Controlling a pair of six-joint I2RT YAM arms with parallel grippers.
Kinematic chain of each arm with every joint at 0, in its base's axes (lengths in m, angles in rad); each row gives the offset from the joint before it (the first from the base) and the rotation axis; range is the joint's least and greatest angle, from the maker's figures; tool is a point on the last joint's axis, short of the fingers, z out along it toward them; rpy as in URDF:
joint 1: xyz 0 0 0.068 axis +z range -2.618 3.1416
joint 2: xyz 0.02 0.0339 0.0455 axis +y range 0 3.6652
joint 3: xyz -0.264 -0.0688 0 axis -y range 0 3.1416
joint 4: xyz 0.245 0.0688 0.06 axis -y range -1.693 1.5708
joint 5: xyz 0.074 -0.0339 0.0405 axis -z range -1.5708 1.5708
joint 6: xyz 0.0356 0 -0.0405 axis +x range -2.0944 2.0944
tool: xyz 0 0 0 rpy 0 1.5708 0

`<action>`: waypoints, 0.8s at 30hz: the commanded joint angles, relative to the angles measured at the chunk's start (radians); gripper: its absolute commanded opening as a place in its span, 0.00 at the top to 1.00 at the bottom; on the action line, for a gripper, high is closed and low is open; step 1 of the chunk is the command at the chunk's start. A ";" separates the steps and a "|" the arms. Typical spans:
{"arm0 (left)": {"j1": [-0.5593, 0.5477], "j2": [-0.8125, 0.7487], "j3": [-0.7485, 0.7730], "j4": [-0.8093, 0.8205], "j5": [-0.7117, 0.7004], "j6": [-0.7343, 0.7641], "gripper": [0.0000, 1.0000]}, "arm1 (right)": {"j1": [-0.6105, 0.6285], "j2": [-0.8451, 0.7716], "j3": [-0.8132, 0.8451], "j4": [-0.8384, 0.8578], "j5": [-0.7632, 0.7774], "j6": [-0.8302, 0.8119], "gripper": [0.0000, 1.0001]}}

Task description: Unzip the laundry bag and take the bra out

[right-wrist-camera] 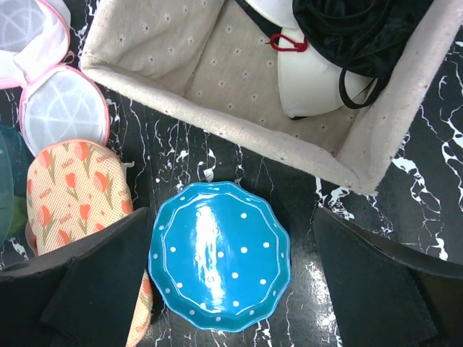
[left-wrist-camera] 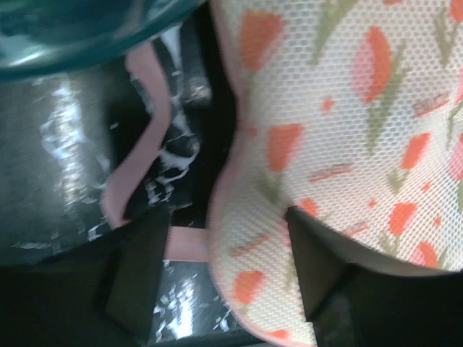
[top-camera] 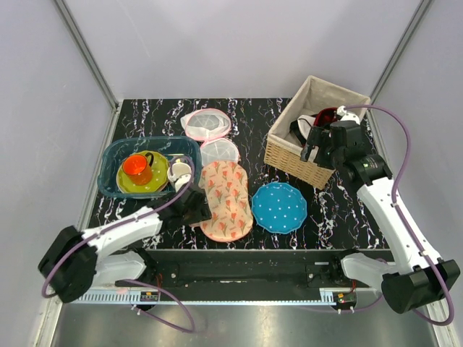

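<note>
The left pincer [left-wrist-camera: 224, 238] stands open. Its two dark fingers straddle the pink-trimmed left edge of the laundry bag [top-camera: 226, 201] and grip nothing firmly that can be seen. There is one such bag, a flat oval of honeycomb mesh fabric, peach with orange tulips on green stems. Small pinkish words are printed among the flowers, but they are too blurred to read. The bag lies flat on the black, white-veined marble desk [top-camera: 333, 210], stretching to the right of this pincer.

Just left of it and beyond sits one teal plastic tub [top-camera: 108, 181]. The tub holds one orange cup [top-camera: 137, 168], one yellow-green plate [top-camera: 145, 184] and one white cup [top-camera: 179, 173].

The right pincer [right-wrist-camera: 233, 246] is spread wide and holds nothing. Below it lies one round blue polka-dot plate [right-wrist-camera: 219, 256], glossy and scallop-edged. Left of this pincer and farther off are two round white mesh bags [top-camera: 206, 123] with pink rims. Beyond its fingers stands one woven wicker basket [top-camera: 289, 163] with a beige dotted cloth liner. Inside it are a black garment [right-wrist-camera: 362, 29], a white padded garment [right-wrist-camera: 311, 79] and a red loop [right-wrist-camera: 288, 42].
</note>
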 commanded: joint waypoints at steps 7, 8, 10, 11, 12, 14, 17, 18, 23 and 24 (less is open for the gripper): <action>0.009 0.068 0.136 0.158 0.217 0.126 1.00 | 0.002 0.043 0.020 -0.040 -0.304 -0.080 0.00; 0.009 0.026 0.184 0.130 0.220 0.134 1.00 | 0.005 0.041 0.013 -0.041 -0.325 -0.081 0.00; 0.009 -0.013 0.251 0.041 0.221 0.157 1.00 | 0.020 0.037 -0.015 -0.049 -0.326 -0.044 0.00; 0.009 -0.025 0.317 0.015 0.220 0.162 1.00 | 0.027 0.026 -0.027 -0.049 -0.330 -0.036 0.00; 0.009 -0.045 0.348 -0.008 0.220 0.168 1.00 | 0.034 0.021 -0.052 -0.049 -0.333 -0.024 0.00; 0.009 -0.055 0.405 -0.059 0.218 0.171 1.00 | 0.060 0.005 -0.070 -0.038 -0.349 0.021 0.00; 0.009 -0.052 0.480 -0.071 0.214 0.159 1.00 | 0.146 -0.060 -0.113 0.008 -0.280 0.175 0.00; 0.009 -0.045 0.513 -0.070 0.218 0.143 1.00 | 0.177 -0.084 -0.163 0.050 -0.289 0.211 0.00; 0.009 0.027 0.574 -0.063 0.182 0.088 1.00 | 0.352 -0.132 -0.240 0.201 -0.200 0.366 0.00; 0.009 0.037 0.580 -0.068 0.174 0.067 1.00 | 0.382 -0.118 -0.239 0.198 -0.189 0.370 0.00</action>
